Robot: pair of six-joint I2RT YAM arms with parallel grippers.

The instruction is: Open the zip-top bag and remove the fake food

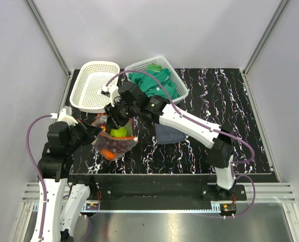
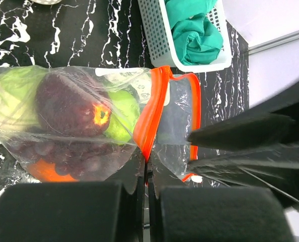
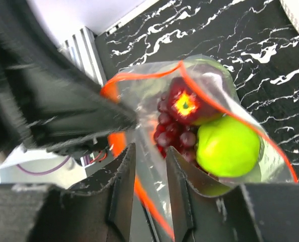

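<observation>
- My left claw (image 2: 147,185) is pressed together on the orange-red zip strip (image 2: 154,103) of the zip-top bag (image 2: 175,115). The strip runs straight down into the slit where the claw closes.
- My right claw (image 3: 149,157) has its fingers (image 3: 122,191) drawn close, with clear film and a run of strip between them. I judge this not yet a pinch on the opposite lip, as a gap shows.
- The bag hangs from my left claw over the near-left part of the marbled table (image 1: 215,101), its mouth parted into a loop. I cannot tell whether its belly rests on the table.
- All the contents are inside. The green apple (image 3: 227,146) sits nearest the mouth and touches the dark red apple (image 3: 184,103). The grapes (image 3: 170,132) lie beside them, and an orange piece (image 2: 49,171) sits at the bottom.
- Risk: the film is thin and looks slick, so if the right claw pinches film rather than strip it could slide out and the mouth would fall shut.
- Risk: spreading the lips too hard could split the bag at the end of the strip, or jerk the strip from my left claw.
- Risk: only my left claw is occupied — freeing it to reach in lets that lip sag over the green apple.
- Risk: the fruit is round, so tipping the bag instead could send pieces rolling across the table towards its edge.
- Risk: my claws work very near each other — a careless reach could knock one against the other.
</observation>
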